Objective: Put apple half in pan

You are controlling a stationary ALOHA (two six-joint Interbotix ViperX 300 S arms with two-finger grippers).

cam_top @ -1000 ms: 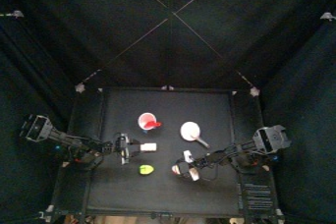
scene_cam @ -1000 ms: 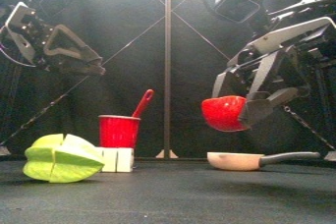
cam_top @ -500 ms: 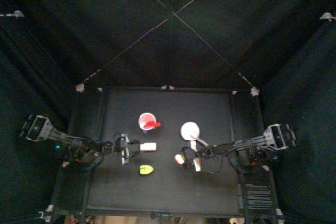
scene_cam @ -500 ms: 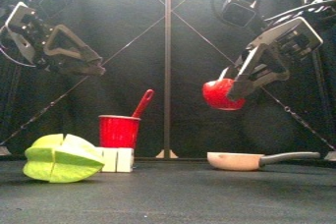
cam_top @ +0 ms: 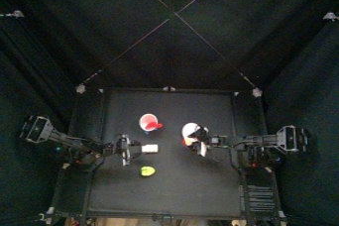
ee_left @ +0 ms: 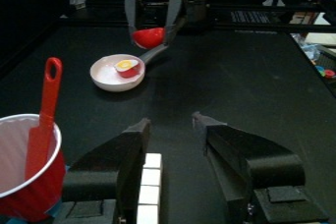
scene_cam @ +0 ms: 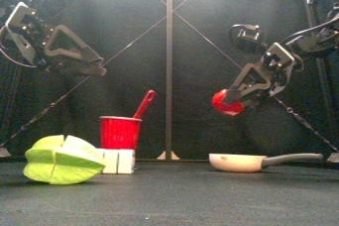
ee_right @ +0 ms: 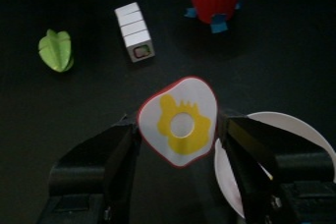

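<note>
One apple half (scene_cam: pixel 227 102) hangs clamped between the right gripper (ee_right: pixel 183 130) fingers, held well above the worktop (ee_left: pixel 250 81) and roughly over the pan (scene_cam: pixel 241 162). To finish cleanly, I would lower it straight down until it sits just above the dish, then part the fingers gently so it drops inside. Left gripper (ee_left: pixel 171 140) rests aside, fingers apart.

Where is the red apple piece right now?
The apple half is up in the air, held in the right gripper on the right side of the front view, above the pan on the table.
</note>
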